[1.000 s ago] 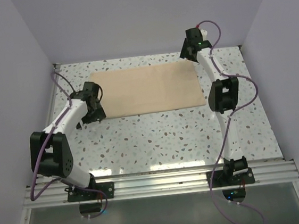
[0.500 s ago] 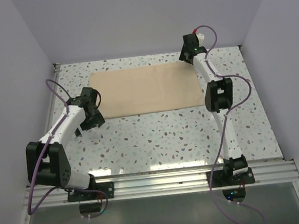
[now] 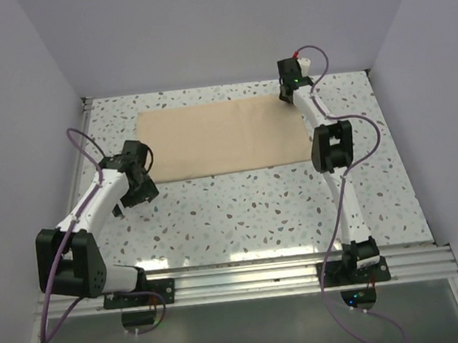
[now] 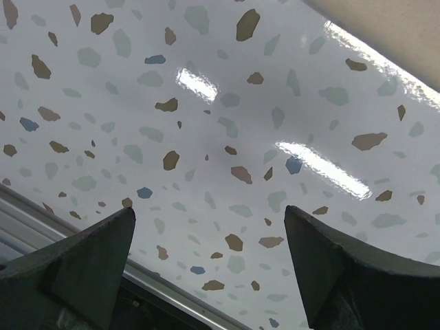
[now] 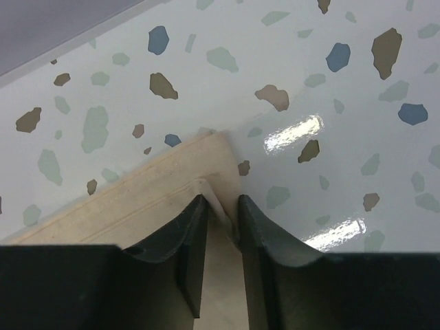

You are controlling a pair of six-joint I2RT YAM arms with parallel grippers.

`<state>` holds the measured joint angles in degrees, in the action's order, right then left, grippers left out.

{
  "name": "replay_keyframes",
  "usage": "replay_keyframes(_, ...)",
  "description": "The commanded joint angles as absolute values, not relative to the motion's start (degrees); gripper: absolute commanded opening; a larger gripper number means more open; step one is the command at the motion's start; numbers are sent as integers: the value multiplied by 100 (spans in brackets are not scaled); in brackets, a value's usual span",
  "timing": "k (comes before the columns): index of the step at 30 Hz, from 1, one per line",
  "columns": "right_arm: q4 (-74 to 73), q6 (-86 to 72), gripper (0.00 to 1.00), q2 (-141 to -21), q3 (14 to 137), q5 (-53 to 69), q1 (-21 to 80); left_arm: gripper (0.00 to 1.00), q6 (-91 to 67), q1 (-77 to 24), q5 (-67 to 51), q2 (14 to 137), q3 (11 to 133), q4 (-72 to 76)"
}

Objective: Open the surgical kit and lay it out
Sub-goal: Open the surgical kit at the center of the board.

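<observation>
The surgical kit shows only as a flat tan cloth wrap [image 3: 217, 136] at the far middle of the table; no tray or instruments are visible. My right gripper [image 3: 290, 93] is down at the wrap's far right corner. In the right wrist view its jaws [image 5: 221, 206] stand narrow, pinching a raised fold of the top layer of the cloth [image 5: 137, 199]. My left gripper [image 3: 142, 185] hovers just off the wrap's near left corner. It is wide open [image 4: 210, 220] over bare table, with a strip of cloth [image 4: 405, 34] at the top right of its view.
The speckled white table [image 3: 241, 211] is walled on the left, back and right. A metal rail [image 4: 41, 213] runs along its left edge close to my left gripper. The arm bases sit on the aluminium rail [image 3: 240, 278] at the near edge.
My right gripper has dropped onto the wrap's far right corner and closed its jaws on the fold. The left arm has drawn slightly left and nearer, staying open.
</observation>
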<state>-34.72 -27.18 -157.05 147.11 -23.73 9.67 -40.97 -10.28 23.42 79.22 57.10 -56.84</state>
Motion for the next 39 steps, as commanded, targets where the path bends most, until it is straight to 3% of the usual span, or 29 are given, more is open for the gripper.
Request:
replay_keyframes(1,-3471,-2725,26,-15855,14827,-2426,1055,94,-4210,-1028,2531,7664,5590,-5888)
replay_keyframes(3,-3472,-2716,17,-15838,14801,-2452,1072,94,-4210,-1028,2584,7585,5537,-5924)
replay_keyframes(4,-3498,-2707,7,-15812,14801,-2461,1081,94,-4210,-1028,2593,7559,5520,-5915)
replay_keyframes(6,-3515,-2681,0,-15777,14775,-2540,1090,94,-4192,-1028,2619,7506,5484,-5933)
replay_keyframes(16,-3551,-2496,0,-14881,14415,-2681,1099,95,-3894,-1028,2610,7497,5835,-5819)
replay_keyframes(28,-3813,-2320,0,-12851,12464,-2347,1898,97,-3270,-1028,2250,7427,6223,-5309)
replay_keyframes(39,-4712,-2699,0,-12516,11901,-1908,2346,97,-3041,-1028,2021,7234,6091,-5045)
